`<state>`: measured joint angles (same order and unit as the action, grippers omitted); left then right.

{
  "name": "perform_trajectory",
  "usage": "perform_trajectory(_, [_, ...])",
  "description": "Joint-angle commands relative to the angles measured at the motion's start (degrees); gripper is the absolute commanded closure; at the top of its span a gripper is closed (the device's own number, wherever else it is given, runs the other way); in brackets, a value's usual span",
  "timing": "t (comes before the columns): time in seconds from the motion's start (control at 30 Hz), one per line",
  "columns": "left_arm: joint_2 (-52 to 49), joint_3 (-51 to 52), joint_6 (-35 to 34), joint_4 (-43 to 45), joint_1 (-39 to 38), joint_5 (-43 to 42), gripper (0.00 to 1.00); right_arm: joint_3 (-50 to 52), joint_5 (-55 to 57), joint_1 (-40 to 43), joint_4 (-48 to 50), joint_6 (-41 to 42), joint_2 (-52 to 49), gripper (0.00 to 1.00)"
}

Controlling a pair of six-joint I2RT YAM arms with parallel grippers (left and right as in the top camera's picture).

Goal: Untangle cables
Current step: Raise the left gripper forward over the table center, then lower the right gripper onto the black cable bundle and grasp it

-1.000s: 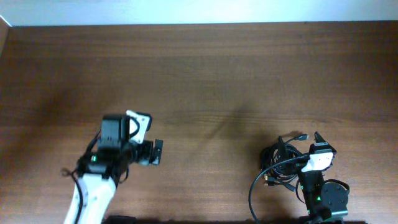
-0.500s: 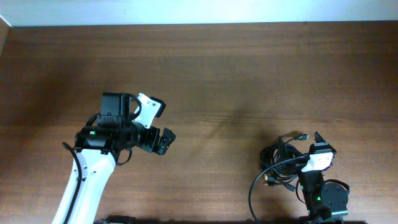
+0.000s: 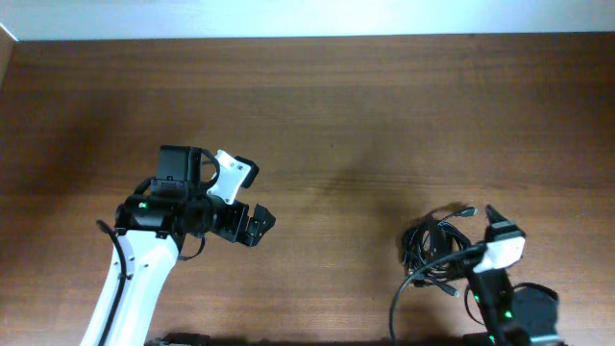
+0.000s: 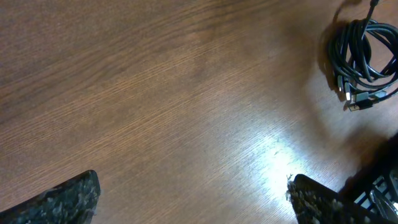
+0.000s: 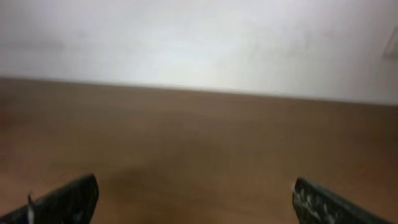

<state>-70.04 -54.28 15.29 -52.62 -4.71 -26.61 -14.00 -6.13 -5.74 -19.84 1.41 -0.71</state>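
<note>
left tool (image 3: 255, 227): wide open, holds nothing, faces the cables (image 3: 434, 252), not moving | right tool (image 5: 196, 200): wide open, empty, just beside them | cables: one tangled bunch on desk (image 3: 365, 115), near-right side

Open table (image 3: 365, 115) separates the left gripper (image 3: 254, 225) from the cables (image 3: 432, 252).

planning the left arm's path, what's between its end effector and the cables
Only bare table lies between the left end effector and the cables; the overhead view shows it.
</note>
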Motion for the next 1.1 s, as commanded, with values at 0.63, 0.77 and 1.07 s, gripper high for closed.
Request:
perform_trajectory(0.63, [-0.31,-1.18,0.66,-0.17,-0.02,-1.05,0.01,-45.79,-12.48,-0.24,-48.04,15.91,-51.15,0.02])
perform_trajectory(0.77, [-0.31,-1.16,0.66,-0.17,-0.02,-1.05,0.01,-45.68,-9.68,-0.24,-50.01,21.64,-65.72,0.02])
perform_trajectory(1.07, [-0.31,-1.16,0.66,-0.15,-0.02,-1.05,0.01,-45.42,-9.94,-0.26,-45.64,24.61,-89.0,0.04])
